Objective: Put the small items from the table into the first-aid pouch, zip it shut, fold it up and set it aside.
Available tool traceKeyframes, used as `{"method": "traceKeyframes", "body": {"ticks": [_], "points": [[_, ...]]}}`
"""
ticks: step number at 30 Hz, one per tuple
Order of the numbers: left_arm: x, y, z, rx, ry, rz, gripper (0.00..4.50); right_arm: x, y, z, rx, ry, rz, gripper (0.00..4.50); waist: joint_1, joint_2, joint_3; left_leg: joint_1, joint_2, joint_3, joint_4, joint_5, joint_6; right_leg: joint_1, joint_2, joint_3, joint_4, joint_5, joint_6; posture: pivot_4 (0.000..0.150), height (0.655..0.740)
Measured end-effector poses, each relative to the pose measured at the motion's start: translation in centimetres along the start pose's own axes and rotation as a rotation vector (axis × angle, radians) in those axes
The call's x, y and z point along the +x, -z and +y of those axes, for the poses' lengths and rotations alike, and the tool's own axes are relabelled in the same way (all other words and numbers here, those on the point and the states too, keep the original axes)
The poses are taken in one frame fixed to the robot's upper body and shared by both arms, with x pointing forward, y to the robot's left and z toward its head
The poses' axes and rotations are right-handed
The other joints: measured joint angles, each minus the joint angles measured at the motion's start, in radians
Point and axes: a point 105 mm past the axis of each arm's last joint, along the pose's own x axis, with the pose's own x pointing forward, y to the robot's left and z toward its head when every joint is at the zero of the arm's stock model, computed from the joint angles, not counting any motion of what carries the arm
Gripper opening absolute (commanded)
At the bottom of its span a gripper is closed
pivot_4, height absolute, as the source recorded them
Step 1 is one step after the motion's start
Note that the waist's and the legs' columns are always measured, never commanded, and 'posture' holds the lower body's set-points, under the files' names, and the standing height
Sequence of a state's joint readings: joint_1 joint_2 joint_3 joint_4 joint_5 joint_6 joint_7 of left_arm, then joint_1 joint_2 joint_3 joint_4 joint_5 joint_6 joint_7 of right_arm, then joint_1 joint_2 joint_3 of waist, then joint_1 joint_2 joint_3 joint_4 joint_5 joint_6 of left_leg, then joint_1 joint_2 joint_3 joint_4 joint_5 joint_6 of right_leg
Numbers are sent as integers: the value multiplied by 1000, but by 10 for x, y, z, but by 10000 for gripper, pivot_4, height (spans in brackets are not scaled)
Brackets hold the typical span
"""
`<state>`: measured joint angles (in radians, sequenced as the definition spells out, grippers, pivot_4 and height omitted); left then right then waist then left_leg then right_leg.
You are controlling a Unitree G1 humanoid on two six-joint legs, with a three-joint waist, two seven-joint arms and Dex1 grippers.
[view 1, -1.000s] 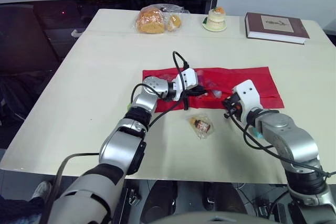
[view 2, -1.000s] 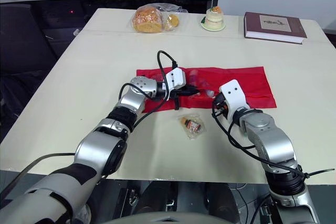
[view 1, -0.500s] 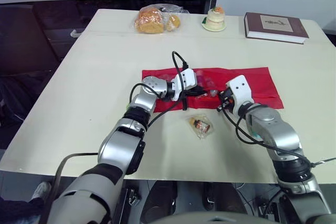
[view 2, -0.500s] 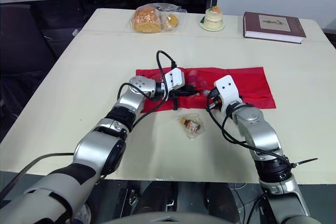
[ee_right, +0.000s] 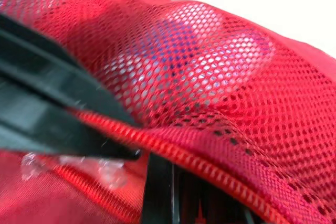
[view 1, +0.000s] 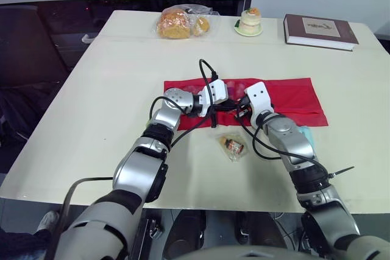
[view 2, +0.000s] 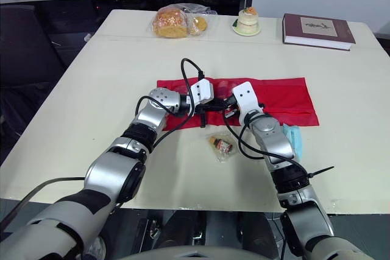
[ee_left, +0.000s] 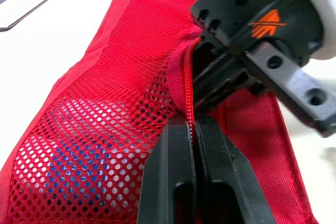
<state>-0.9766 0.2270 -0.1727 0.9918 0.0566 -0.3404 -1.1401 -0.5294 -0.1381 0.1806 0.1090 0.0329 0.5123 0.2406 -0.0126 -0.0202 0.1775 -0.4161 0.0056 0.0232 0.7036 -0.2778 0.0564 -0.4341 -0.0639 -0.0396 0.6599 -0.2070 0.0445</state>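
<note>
The red mesh first-aid pouch lies flat at the table's middle. Blue items show through its mesh. My left gripper is shut on the pouch's zipper edge near the front left. My right gripper sits right against it from the right, open, with the zipper edge running across between its fingers. A small clear packet with brown contents lies on the table just in front of both grippers. A light teal item rests beside my right forearm.
At the table's far side sit a bagged loaf of bread, a small cake on a plate and a dark red book. Black cable loops over the pouch's left end.
My right gripper has moved left along the pouch's front edge until it meets my left gripper. The teal item beside the right arm has come into sight. The left gripper has stayed put.
</note>
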Motion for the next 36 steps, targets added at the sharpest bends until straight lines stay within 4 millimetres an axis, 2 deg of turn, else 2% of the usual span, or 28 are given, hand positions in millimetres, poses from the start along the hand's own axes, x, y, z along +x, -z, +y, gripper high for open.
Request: {"method": "traceKeyframes", "body": {"ticks": [5,8,9,11,12,15,16,18,19,20,21,22,26,27,30,32,36], "points": [[0,0,0,7,-1,1,0,-5,-1,1,-2,-10,-25,383,1,0,0,0,0,0,0,0,0,0,0,0,0,0,0,1500,7289],[-1,1,3,5,-11,8,0,-21,0,2,-15,-62,-43,383,1,0,0,0,0,0,0,0,0,0,0,0,-1,0,0,1500,7289],[-1,1,3,6,-13,10,0,-26,0,2,-25,-82,-50,383,1,0,0,0,0,0,0,0,0,0,0,0,-1,0,0,1500,7289],[-2,2,7,5,-29,24,0,-50,-3,4,-64,-169,-96,383,2,0,0,0,0,0,0,0,0,0,0,0,-1,0,0,1500,7289],[-3,3,7,4,-33,28,0,-53,-4,4,-67,-181,-105,383,2,0,0,0,0,0,0,0,0,0,0,0,-1,0,0,1500,7289],[-4,4,9,4,-43,34,0,-80,-8,-2,-63,-234,-144,383,2,0,0,0,0,0,0,0,0,0,0,0,0,0,0,1500,7289],[-4,4,10,3,-49,35,0,-91,-10,-7,-71,-247,-154,4198,3,0,0,0,0,0,0,0,0,0,0,0,0,0,0,1500,7289],[-6,6,11,1,-58,39,0,-105,-14,-16,-86,-254,-169,7435,3,0,0,0,0,0,0,0,0,1,0,0,-1,0,0,1500,7289],[-7,6,12,6,-62,39,0,-120,-12,-23,-106,-266,-158,12139,5,0,0,0,0,0,0,0,0,1,0,0,-1,0,0,1500,7289],[-14,9,15,3,-80,52,0,-135,-11,-36,-116,-263,-149,20168,7,0,0,0,0,0,0,0,0,1,0,-1,-2,0,0,1500,7289],[-14,9,15,3,-81,52,0,-136,-11,-37,-116,-263,-149,21473,7,0,0,0,0,0,0,0,0,1,0,0,-1,0,0,1500,7289],[-14,9,16,6,-88,52,0,-153,-12,-42,-71,-318,-149,25020,8,1,1,0,0,0,0,0,0,1,0,0,-1,0,0,1500,7289],[-23,14,21,1,-116,73,0,-202,-34,-64,-44,-428,-156,42434,11,0,1,2,1,0,0,0,0,3,0,0,-2,0,0,1500,7289],[-22,14,21,1,-118,73,0,-215,-39,-68,-60,-454,-143,43851,13,0,1,1,1,0,0,0,0,3,0,-1,-2,0,0,1500,7289],[-24,15,21,-2,-123,77,0,-241,-54,-86,-94,-468,-108,43851,16,0,1,2,1,0,0,0,0,3,0,0,-3,0,0,1500,7289],[-24,16,22,-2,-125,77,0,-252,-64,-94,-112,-468,-102,43851,19,0,1,2,1,0,0,0,0,3,0,0,-3,0,0,1500,7289],[-26,17,22,-5,-130,83,0,-275,-71,-102,-112,-516,-38,43851,27,0,1,1,1,0,0,0,0,3,0,0,-3,0,0,1500,7289]]}}
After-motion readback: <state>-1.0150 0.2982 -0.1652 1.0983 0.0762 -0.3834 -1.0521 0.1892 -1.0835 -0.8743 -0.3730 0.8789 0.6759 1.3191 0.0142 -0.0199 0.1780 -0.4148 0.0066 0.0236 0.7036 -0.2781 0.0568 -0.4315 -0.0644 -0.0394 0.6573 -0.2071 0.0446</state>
